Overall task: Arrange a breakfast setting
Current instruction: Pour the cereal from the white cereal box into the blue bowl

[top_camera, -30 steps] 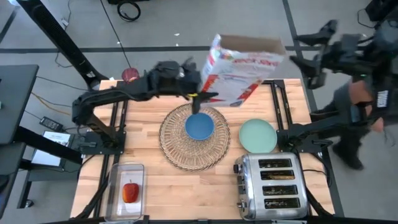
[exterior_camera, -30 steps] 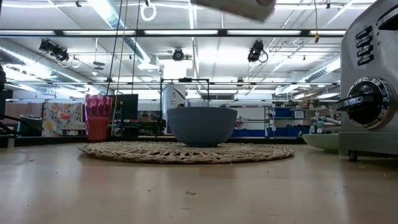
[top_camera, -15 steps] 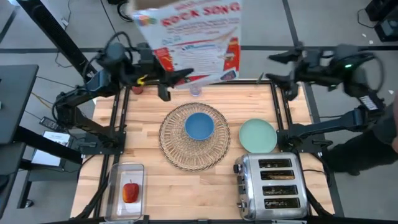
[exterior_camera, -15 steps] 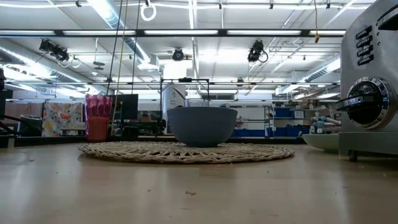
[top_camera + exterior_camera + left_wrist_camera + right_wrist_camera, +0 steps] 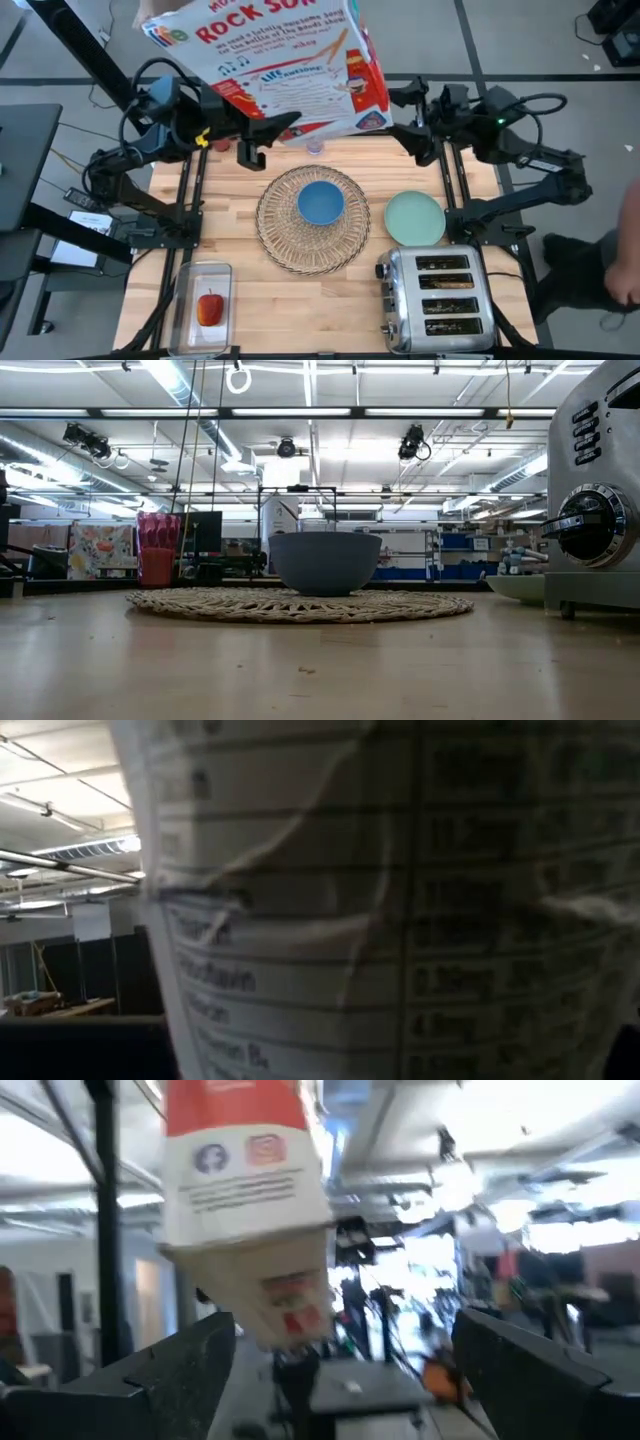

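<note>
Cardboard cereal box (image 5: 290, 65), white-and-red printed, is hanging raised in left gripper (image 5: 262, 143), moved off the bowl.
Right gripper (image 5: 412, 110) is opening wide just beside it; small blue cereal bowl (image 5: 321, 203) sits below on round woven straw placemat (image 5: 280, 230), bowl still empty.

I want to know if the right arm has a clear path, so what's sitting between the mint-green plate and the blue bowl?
In the high view, only the woven placemat's rim and bare wooden table lie between the blue bowl and the mint-green plate.
</note>
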Controlling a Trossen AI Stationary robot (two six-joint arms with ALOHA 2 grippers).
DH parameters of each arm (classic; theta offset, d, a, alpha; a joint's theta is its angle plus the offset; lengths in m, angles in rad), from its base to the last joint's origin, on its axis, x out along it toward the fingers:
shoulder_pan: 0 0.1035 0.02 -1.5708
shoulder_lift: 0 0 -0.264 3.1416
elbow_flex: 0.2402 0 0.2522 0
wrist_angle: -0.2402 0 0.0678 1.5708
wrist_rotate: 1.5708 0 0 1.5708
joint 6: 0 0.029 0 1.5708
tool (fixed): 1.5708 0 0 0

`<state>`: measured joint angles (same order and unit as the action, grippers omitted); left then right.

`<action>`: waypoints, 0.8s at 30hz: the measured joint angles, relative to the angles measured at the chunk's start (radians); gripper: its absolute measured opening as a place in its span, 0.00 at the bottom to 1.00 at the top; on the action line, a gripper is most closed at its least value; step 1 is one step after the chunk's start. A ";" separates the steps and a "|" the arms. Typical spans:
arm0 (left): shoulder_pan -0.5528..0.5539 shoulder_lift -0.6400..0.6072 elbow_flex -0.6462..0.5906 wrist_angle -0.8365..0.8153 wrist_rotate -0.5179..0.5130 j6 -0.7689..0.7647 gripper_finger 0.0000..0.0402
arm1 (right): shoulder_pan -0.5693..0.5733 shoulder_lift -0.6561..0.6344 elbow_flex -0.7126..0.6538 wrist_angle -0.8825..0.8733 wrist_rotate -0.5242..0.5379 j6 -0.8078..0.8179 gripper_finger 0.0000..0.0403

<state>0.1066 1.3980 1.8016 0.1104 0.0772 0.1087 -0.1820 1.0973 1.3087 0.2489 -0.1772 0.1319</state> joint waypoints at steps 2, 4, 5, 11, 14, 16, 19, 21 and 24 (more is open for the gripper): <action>0.000 0.005 0.001 0.008 -0.007 0.000 0.49 | 0.016 0.035 0.000 0.058 -0.002 -0.006 0.95; 0.000 0.019 0.001 0.015 -0.011 0.002 0.49 | 0.032 0.063 -0.001 0.102 -0.003 -0.021 0.95; 0.000 0.026 0.001 0.022 -0.013 0.001 0.49 | 0.038 0.071 -0.001 0.129 -0.001 -0.027 0.95; 0.001 0.067 0.000 0.048 -0.014 -0.007 0.49 | 0.056 0.109 0.000 0.277 0.004 -0.030 0.95; 0.001 0.091 0.000 0.060 -0.013 -0.019 0.49 | 0.057 0.113 0.000 0.331 0.003 -0.030 0.95; 0.001 0.105 0.000 0.065 -0.012 -0.021 0.49 | 0.056 0.112 0.000 0.338 0.004 -0.030 0.94; 0.002 0.119 0.000 0.090 -0.014 -0.021 0.49 | 0.057 0.114 0.000 0.338 0.020 -0.021 0.90; 0.002 0.131 0.001 0.107 -0.014 -0.020 0.49 | 0.057 0.113 0.000 0.339 0.023 -0.020 0.86; 0.002 0.136 0.001 0.118 -0.014 -0.019 0.49 | 0.056 0.113 0.000 0.343 0.036 -0.015 0.78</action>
<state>0.1081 1.5337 1.8030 0.2286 0.0628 0.0898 -0.1257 1.2098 1.3083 0.5919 -0.1412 0.1170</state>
